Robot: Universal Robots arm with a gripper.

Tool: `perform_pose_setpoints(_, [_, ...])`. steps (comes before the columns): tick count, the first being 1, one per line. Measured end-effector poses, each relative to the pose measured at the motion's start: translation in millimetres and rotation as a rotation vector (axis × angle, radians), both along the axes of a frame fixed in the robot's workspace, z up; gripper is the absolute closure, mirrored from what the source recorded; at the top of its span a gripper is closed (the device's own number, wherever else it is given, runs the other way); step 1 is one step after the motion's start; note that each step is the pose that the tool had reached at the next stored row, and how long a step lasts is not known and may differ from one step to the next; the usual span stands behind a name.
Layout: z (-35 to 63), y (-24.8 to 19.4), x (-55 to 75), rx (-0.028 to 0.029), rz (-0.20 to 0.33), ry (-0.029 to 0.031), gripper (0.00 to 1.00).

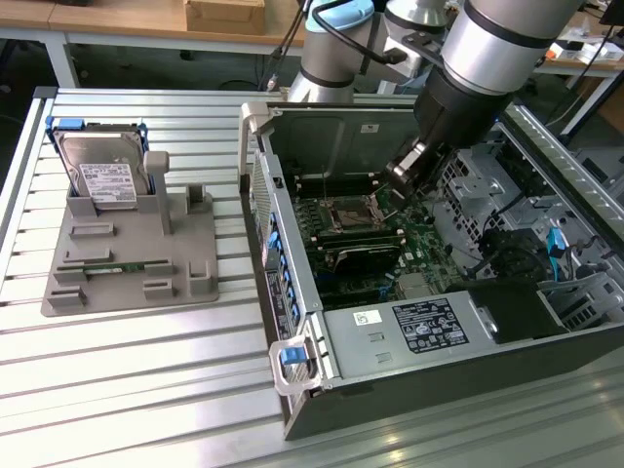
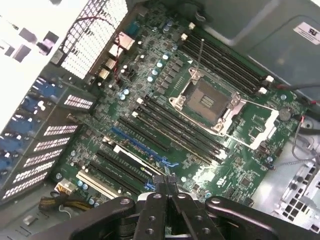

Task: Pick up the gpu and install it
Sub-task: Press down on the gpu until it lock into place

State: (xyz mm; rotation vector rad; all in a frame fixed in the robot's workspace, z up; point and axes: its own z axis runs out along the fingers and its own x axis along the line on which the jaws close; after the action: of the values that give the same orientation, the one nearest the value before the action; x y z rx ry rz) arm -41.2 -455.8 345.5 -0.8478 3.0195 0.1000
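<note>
The pincer is shut, its two fingers pressed together with no gap between them. In the wrist view their tips stand over the near end of the gpu. Whether they pinch the edge of the card, only touch it, or hang a little above it cannot be told. The gpu is inside the computer case, down on the motherboard, in the area of the expansion slots. It appears to be seated there or close to seated, though this is a judgement. From the pincer the card lies directly below and ahead of the tips. Its long axis runs away from them toward the perforated rear wall of the case, parallel to the blue slot just beside it. Beyond that slot, further from the pincer, is the open processor socket between rows of black memory slots. In the exterior view the pincer hangs over the motherboard, and the gpu shows as a black bar beneath it. The single arm comes in from above the case, wrist bent downward, so the fingers point steeply into the opening. Well apart from the pincer, outside the case, the grey holder tray carries the hard drive upright.
</note>
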Motion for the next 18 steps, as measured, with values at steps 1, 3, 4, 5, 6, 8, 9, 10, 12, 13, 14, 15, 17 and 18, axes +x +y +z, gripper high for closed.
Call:
perform_pose_setpoints(1, [0.0, 0.0, 0.0, 0.0, -0.029, 0.0, 0.87])
perform_pose_setpoints(3, [-0.1, 0.0, 0.0, 0.0, -0.094, 0.0, 0.87])
perform_pose_setpoints(4, [-0.1, 0.0, 0.0, 0.0, -0.115, 0.0, 0.87])
perform_pose_setpoints(5, [-0.1, 0.0, 0.0, 0.0, -0.138, 0.0, 0.87])
perform_pose_setpoints(6, [-0.1, 0.0, 0.0, 0.0, -0.165, 0.0, 0.87])
perform_pose_setpoints(8, [-0.1, 0.0, 0.0, 0.0, -0.23, 0.0, 0.87])
perform_pose_setpoints(9, [-0.1, 0.0, 0.0, 0.0, -0.27, 0.0, 0.87])
perform_pose_setpoints(10, [-0.2, 0.0, 0.0, 0.0, -0.325, 0.0, 0.87])
perform_pose_setpoints(12, [-0.2, 0.0, 0.0, 0.0001, -0.385, 0.0, 0.87])
perform_pose_setpoints(13, [-0.2, 0.0, 0.0, 0.0, -0.405, 0.0, 0.87])
perform_pose_setpoints(14, [-0.2, 0.0, 0.0, 0.0, -0.434, 0.0, 0.87])
perform_pose_setpoints(15, [-0.2, 0.0, 0.0, 0.0, -0.457, 0.0, 0.87])
perform_pose_setpoints(17, [-0.2, 0.0, 0.0, -0.0001, -0.533, 0.0, 0.87])
perform_pose_setpoints(18, [-0.3, 0.0, 0.0, -0.0001, -0.57, 0.0, 0.87])
